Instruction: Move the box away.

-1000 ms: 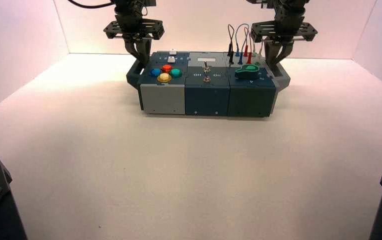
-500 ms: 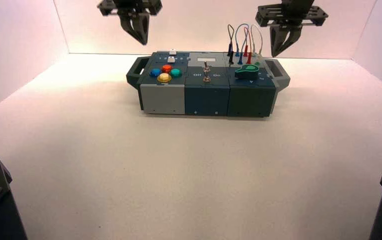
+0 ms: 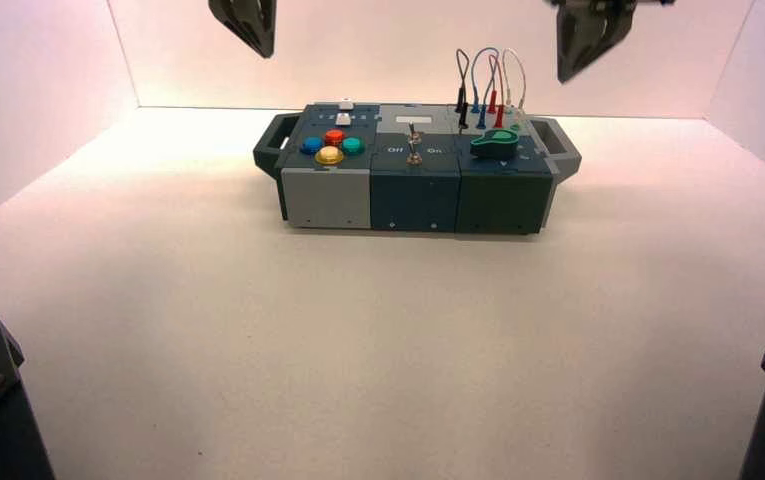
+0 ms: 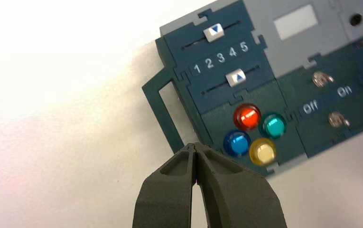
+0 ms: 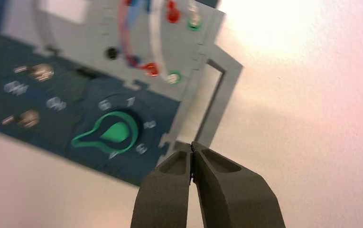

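Two end effectors raised above the box [image 3: 416, 172], left end effector [image 4: 196, 148] closed over its left handle [image 4: 162, 111], right end effector [image 5: 191, 147] closed over its right handle [image 5: 217, 102], box resting toward the far side of the white bench [image 3: 378, 330]

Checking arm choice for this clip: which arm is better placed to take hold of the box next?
Neither clearly. The left pincer and right pincer both hang shut, high above the box, each over its own side handle. A wide box suggests using both.
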